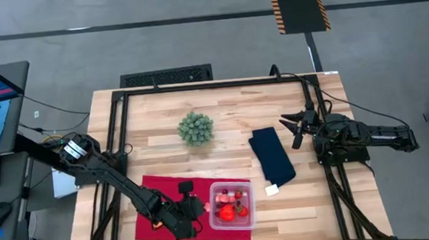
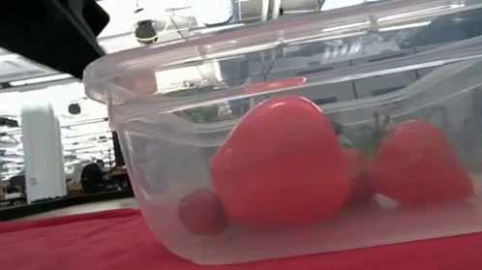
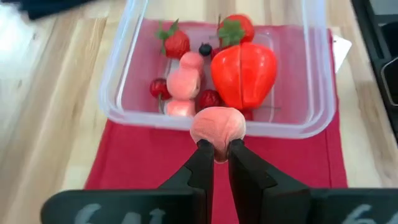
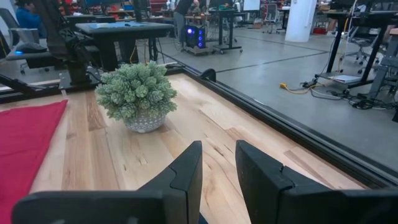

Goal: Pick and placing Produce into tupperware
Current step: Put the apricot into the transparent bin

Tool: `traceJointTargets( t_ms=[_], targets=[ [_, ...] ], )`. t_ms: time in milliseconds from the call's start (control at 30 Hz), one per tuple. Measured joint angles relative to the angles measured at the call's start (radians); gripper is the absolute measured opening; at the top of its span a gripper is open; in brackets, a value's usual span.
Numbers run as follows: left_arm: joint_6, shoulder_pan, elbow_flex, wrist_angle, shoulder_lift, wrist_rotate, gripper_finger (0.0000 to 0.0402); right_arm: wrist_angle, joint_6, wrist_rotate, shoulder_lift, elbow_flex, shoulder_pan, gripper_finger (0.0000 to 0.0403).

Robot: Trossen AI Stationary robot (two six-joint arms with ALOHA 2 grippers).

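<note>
Left gripper (image 3: 215, 151) pinches a round pink toy piece (image 3: 217, 126), held just beside the clear tupperware (image 3: 124, 81) wall.

1. the tupperware (image 1: 231, 204) sits near the counter's (image 1: 221, 112) front edge, partly on a red cloth (image 1: 160, 205), with red and pink produce (image 1: 229, 204) inside.
2. the left claw (image 1: 196, 206) hangs over the cloth, just beside the tupperware's left wall.
3. a dark blue folded cloth (image 1: 271, 156) lies right of centre.
4. a green bushy ball (image 1: 196, 128) stands toward the back.
5. the right claw (image 1: 293, 127) waits over the counter's right part.
</note>
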Motion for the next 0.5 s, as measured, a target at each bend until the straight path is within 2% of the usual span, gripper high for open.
traceJointTargets(
  t_ms=[167,333,500],
  targets=[
    [0.103,0.0,0.053,-0.049,0.0,-0.001,0.0025,0.0,0.0,0.0,0.0,0.0,0.0,0.012],
    [0.201,0.015,0.078,-0.013,0.0,0.02,0.0025,0.0,0.0,0.0,0.0,0.0,0.0,0.012],
    [0.195,0.055,0.078,0.025,0.006,0.077,0.0041,0.0,0.0,0.0,0.0,0.0,0.0,0.012]
  ],
)
